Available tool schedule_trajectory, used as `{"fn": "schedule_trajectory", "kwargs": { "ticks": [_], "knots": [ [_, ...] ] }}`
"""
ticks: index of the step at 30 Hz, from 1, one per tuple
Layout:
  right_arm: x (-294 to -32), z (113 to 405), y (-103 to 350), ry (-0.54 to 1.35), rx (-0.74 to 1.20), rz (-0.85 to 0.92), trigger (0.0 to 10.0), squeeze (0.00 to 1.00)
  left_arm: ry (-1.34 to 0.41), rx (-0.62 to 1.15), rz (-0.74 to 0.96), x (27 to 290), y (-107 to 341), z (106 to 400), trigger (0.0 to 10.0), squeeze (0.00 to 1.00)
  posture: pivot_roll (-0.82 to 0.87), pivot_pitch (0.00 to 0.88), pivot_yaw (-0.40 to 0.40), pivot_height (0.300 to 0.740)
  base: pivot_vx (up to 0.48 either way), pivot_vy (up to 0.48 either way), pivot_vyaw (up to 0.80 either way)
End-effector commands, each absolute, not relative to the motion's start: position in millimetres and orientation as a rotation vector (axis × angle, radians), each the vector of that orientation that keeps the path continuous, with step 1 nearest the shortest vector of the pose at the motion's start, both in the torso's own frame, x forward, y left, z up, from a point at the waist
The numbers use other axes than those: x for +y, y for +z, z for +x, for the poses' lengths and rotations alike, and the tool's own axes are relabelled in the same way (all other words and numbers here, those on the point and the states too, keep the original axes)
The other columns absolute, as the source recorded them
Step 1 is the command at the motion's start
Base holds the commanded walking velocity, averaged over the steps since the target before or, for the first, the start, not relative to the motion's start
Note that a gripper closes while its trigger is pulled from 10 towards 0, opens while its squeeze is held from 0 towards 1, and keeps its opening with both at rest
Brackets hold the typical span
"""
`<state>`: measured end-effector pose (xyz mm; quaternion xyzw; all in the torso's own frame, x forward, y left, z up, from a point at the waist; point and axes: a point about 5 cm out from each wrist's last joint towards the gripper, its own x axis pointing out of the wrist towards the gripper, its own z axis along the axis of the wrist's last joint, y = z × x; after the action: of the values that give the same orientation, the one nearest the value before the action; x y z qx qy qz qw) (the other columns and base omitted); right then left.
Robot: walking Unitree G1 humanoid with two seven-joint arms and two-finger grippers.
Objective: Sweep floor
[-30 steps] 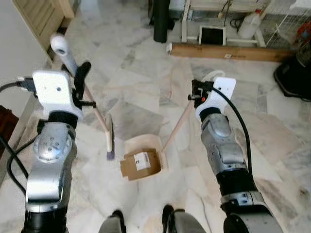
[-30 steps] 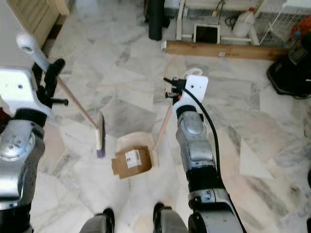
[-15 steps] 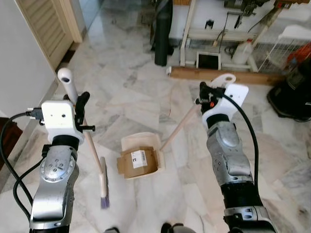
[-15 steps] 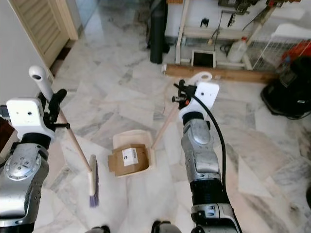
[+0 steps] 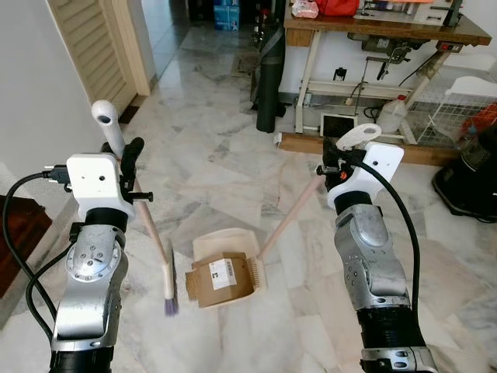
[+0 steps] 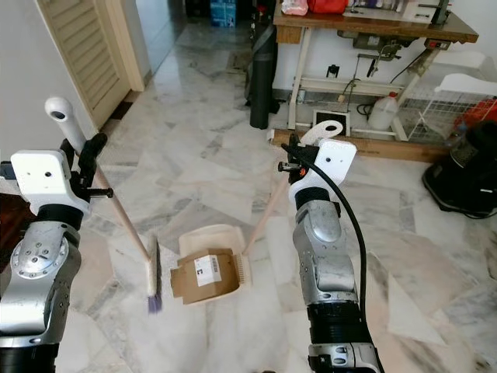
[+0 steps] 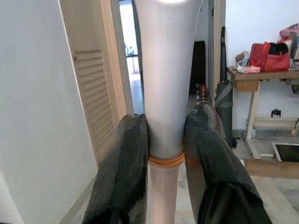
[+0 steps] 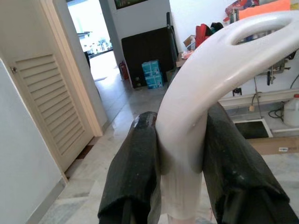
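Cardboard box (image 5: 221,277) already sits in the dustpan (image 5: 225,263), lower centre of frame. Left gripper (image 7: 164,140) clamped on the broom (image 5: 147,225), bristles just left of the pan. Right gripper (image 8: 180,140) clamped on the dustpan handle (image 5: 293,210). Collection looks done; emptying remains.

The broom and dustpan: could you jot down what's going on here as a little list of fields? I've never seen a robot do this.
left gripper: shut on the broom handle, near its top
broom head: tilted, bristles down, just left of the dustpan
right gripper: shut on the dustpan handle, at its looped top
dustpan: on the marble floor, between the arms
cardboard box: lying in the dustpan, label up
background: wooden table, louvred door
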<state>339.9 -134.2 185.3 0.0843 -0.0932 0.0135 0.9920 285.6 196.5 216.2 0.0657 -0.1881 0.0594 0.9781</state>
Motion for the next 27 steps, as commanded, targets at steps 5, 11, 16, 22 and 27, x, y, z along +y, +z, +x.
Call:
{"fn": "schedule_trajectory", "kwargs": {
  "ticks": [5,11,16,22,27],
  "knots": [
    [-133.9,336.8,204.4,0.023,-0.269,0.158,10.0,0.0,0.106,-0.443,0.131,195.1,228.5,292.4,10.0,0.0,-0.08,0.013,0.018,0.74,0.0,0.0,0.0],
    [-148.0,330.2,195.9,-0.026,-0.244,0.119,10.0,0.0,0.089,-0.45,0.136,195.1,231.4,296.5,10.0,0.0,-0.08,0.019,0.04,0.74,0.0,0.0,0.0],
    [-154.9,325.1,191.6,-0.051,-0.234,0.098,10.0,0.0,0.091,-0.45,0.154,200.6,233.1,296.0,10.0,0.0,-0.07,0.027,0.05,0.74,0.0,0.0,0.0],
    [-155.5,321.3,191.8,-0.043,-0.231,0.09,10.0,0.0,0.1,-0.443,0.159,202.6,229.3,291.2,10.0,0.0,-0.06,0.032,0.041,0.74,0.0,0.0,0.0],
    [-156.9,313.5,191.3,-0.048,-0.23,0.104,10.0,0.0,0.121,-0.424,0.158,206.3,222.8,282.1,10.0,0.0,-0.06,0.037,0.023,0.74,0.0,0.0,0.0]
  ]
}}
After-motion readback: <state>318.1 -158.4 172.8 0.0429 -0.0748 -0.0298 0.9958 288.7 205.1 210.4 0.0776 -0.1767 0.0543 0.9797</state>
